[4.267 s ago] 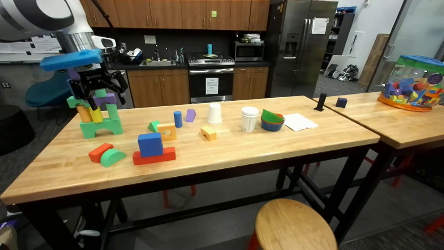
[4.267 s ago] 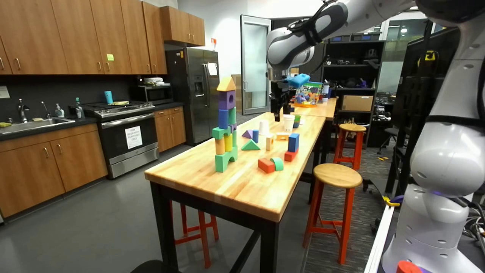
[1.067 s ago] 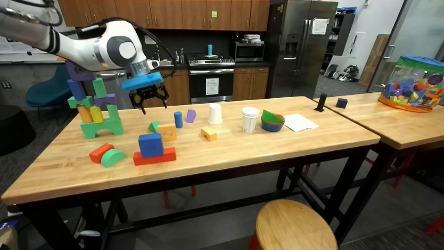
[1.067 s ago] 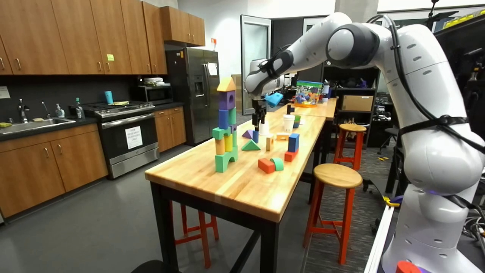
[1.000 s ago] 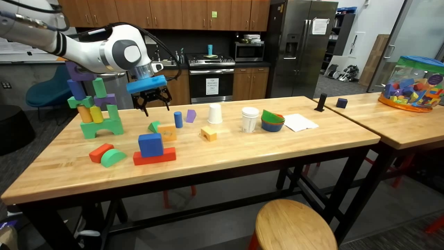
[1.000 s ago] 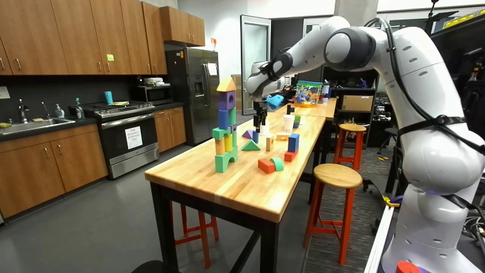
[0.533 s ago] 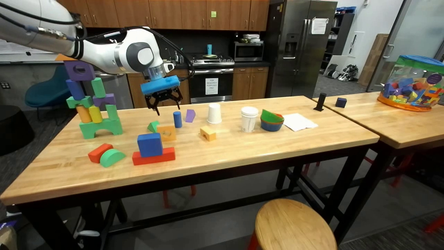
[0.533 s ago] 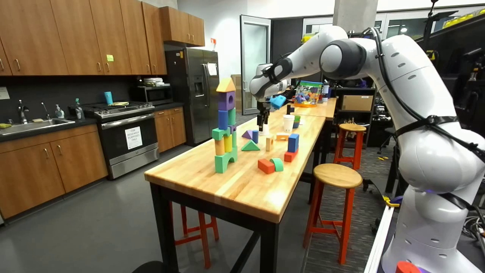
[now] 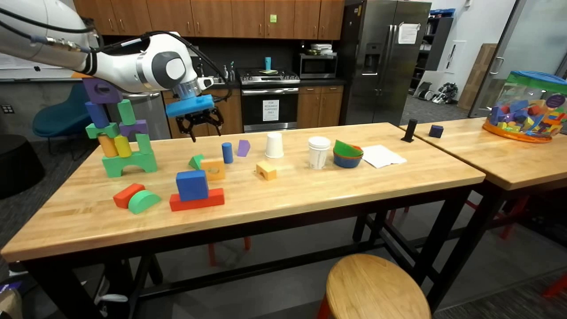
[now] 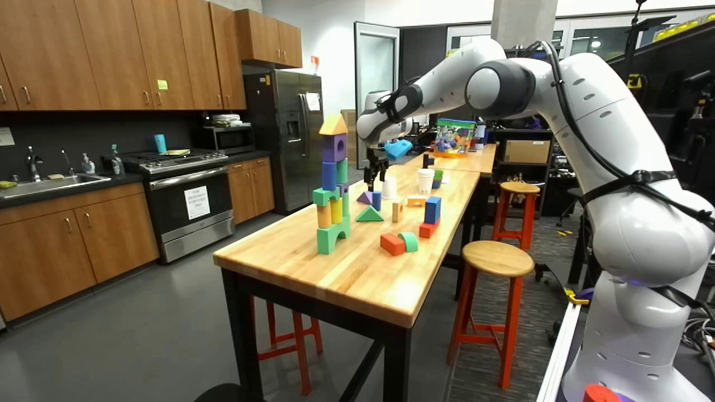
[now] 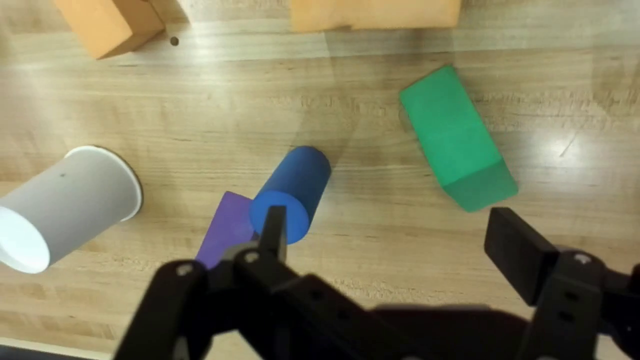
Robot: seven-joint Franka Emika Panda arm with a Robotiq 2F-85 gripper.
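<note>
The end effector (image 11: 392, 235) is hovering over the bench (image 9: 301, 186), released, its jaws standing wide apart. Beneath it, the blue cylinder (image 11: 298, 187) is standing upright on the bench, its long axis running vertically and a flat round end facing up. Just beside it the purple block (image 11: 227, 225) is sitting, one jaw partly covering it in the wrist view. On the cylinder's other side, the green prism (image 11: 457, 137) is resting on a wide face with its ridge pointing up, slanting from upper left to lower right in the wrist view.

By count, one blue cylinder, one purple block and one green prism are lying nearest. Two orange blocks (image 9: 213, 169), two red blocks (image 9: 197, 204), one blue cuboid (image 9: 192, 185) sitting on a red one, and one green half-round (image 9: 144, 202) are lying farther off. One block tower (image 10: 329, 181) is rising near the bench's end, and one white cup (image 9: 274, 145) is standing upside down.
</note>
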